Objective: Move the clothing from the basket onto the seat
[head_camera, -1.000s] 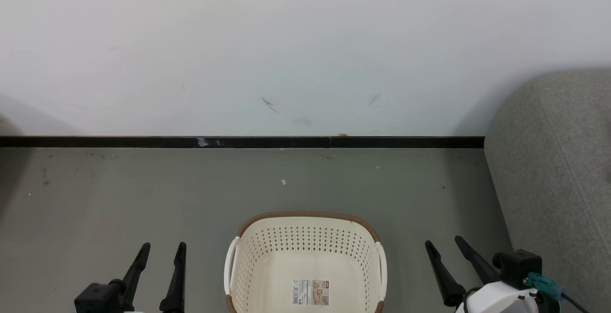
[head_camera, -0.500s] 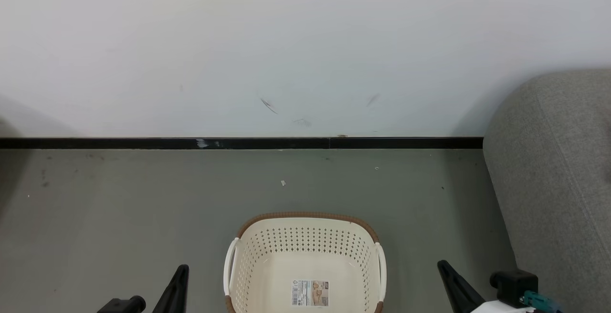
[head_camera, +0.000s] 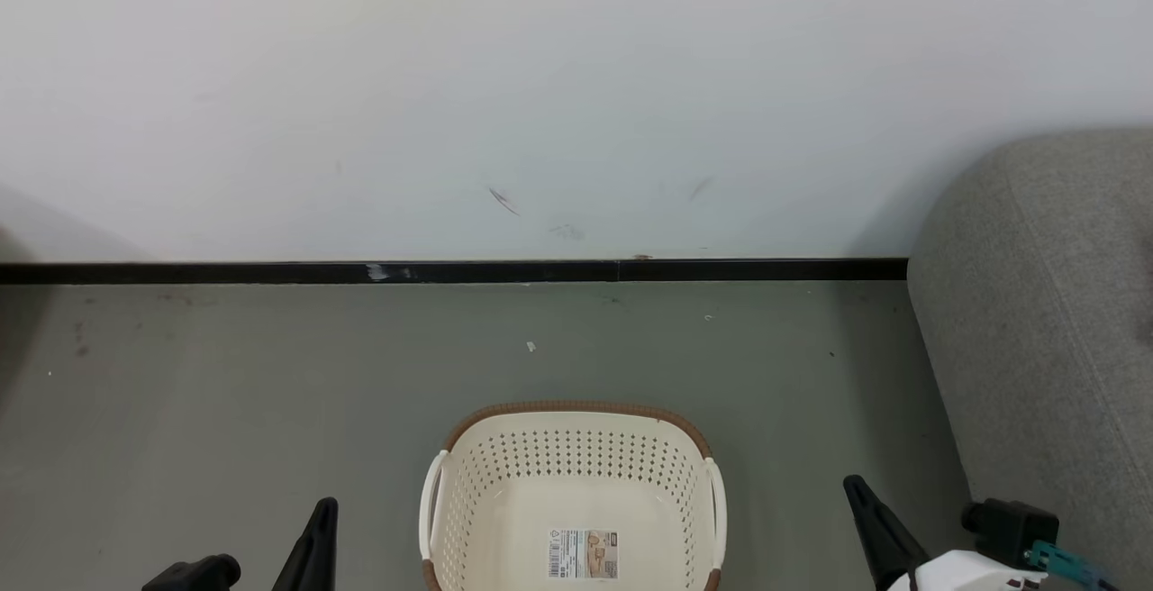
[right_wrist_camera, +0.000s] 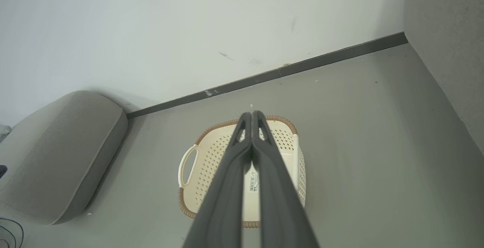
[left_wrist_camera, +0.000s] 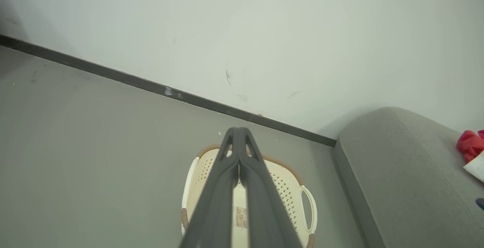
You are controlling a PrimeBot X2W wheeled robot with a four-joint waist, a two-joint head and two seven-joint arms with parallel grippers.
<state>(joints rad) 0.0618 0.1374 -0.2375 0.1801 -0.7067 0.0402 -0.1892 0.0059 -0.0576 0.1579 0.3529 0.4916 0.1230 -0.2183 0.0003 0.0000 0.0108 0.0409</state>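
**Shut left gripper (left_wrist_camera: pixel 239 130), shut right gripper (right_wrist_camera: pixel 251 115), bare basket (head_camera: pixel 576 460)**

Each gripper has its two long dark fingers pressed together tip to tip, with nothing between them. The left gripper sits off the basket's left side and the right gripper off its right, both clear of the white handles (head_camera: pixel 431 505).

Inside the basket only the paper label (head_camera: pixel 584 553) on the bottom shows. No fabric lies in it. The clothing (left_wrist_camera: pixel 470 146) rests on the seat (left_wrist_camera: pixel 397 165), which stands to the basket's right, and the garment is well apart from the basket. By that layout the transfer looks finished.

If the garment needs shifting, I judge it light, limp and easy to bunch. It would sag and trail from a single pinch rather than keep any shape. The raised red mound looks like the best place to grip, since the fingers could close across a thick fold there instead of scraping at a flat layer on the upholstery.

Most of the garment is cut off by the edge of the left wrist view, leaving only a red lump and a white corner. I cannot make out its full spread or any trim. A small dark shape (left_wrist_camera: pixel 480 203) below it is too cropped to name. The basket's near end is cut off in the head view, and the closed fingers cover its middle in both wrist views. On the basket's far side from the seat stands a grey upholstered block (right_wrist_camera: pixel 56 146). Whether it is part of the same seat I cannot tell.
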